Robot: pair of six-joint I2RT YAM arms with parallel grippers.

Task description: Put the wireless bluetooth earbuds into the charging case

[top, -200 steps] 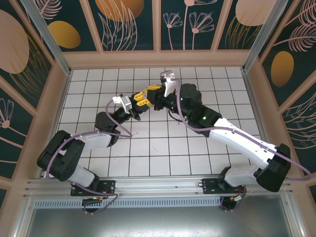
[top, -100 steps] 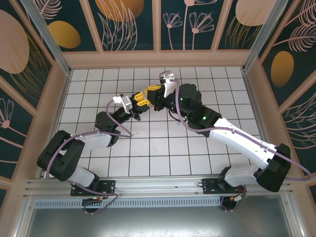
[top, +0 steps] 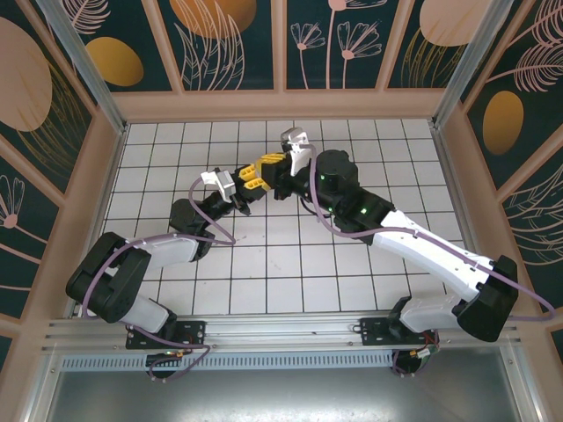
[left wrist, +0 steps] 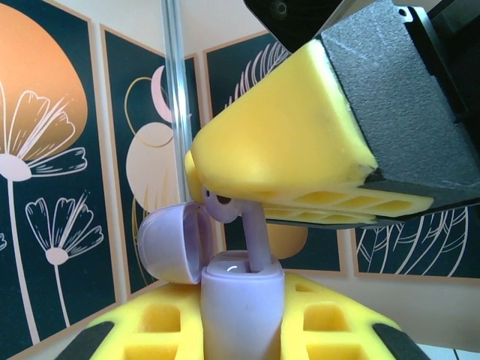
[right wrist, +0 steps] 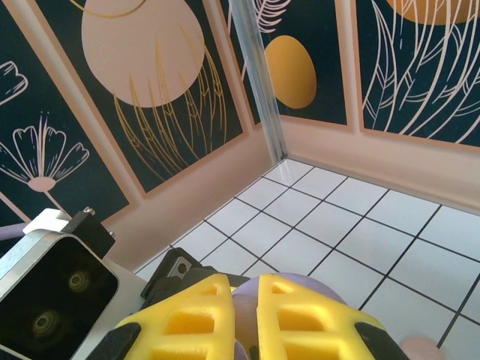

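Observation:
A lavender charging case stands upright between the yellow fingers of my left gripper, which is shut on it. Its lid hangs open to the left. A lavender earbud stands with its stem down in the case's right slot. Its head is pinched in my right gripper, whose yellow fingers come in from above. In the top view the left gripper and right gripper meet above the middle of the table. In the right wrist view the right gripper is nearly shut, with lavender showing in the gap.
The white gridded table lies below both raised arms. Patterned walls and an aluminium corner post enclose it. Something small, pink and rounded sits at the bottom right edge of the right wrist view.
My right gripper has shifted slightly left toward the left gripper. The left arm has stayed still.

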